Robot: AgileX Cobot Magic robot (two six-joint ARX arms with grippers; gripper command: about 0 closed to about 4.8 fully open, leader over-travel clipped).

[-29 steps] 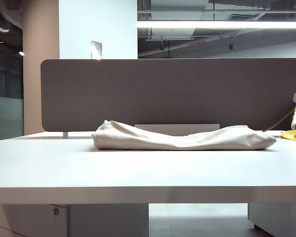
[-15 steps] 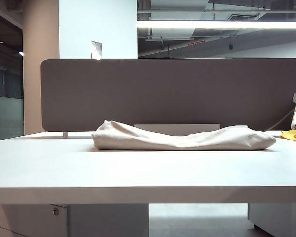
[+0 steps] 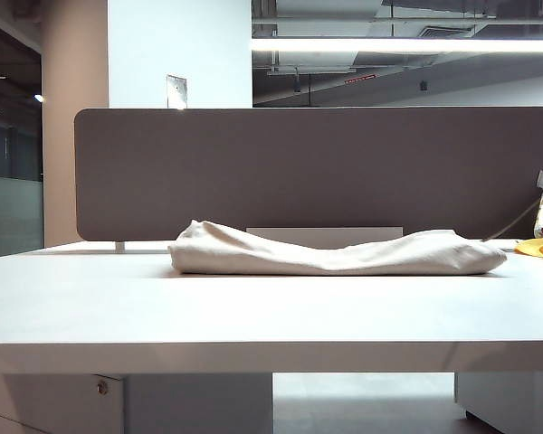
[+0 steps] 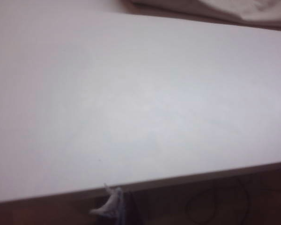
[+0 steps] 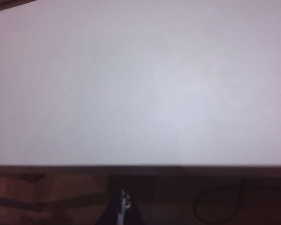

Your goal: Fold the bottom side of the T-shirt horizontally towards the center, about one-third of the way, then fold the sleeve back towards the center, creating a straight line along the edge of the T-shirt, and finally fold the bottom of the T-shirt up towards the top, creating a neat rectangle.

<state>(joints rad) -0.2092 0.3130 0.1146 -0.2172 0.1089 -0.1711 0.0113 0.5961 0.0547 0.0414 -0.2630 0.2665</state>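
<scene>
**Both grippers clear of the folded T-shirt**

Folded T-shirt (image 3: 335, 253) lies unmoved on the desk (image 3: 253, 312), before the divider panel (image 3: 317, 172). Left gripper (image 4: 113, 206) and right gripper (image 5: 123, 206), both clenched and empty, hang beyond the desk's near edge; the arm parts glimpsed earlier are gone.

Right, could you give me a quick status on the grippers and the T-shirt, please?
Left gripper and right gripper shut, empty, at the desk's near edge. T-shirt folded, lying by the divider. Nothing in the way.
</scene>
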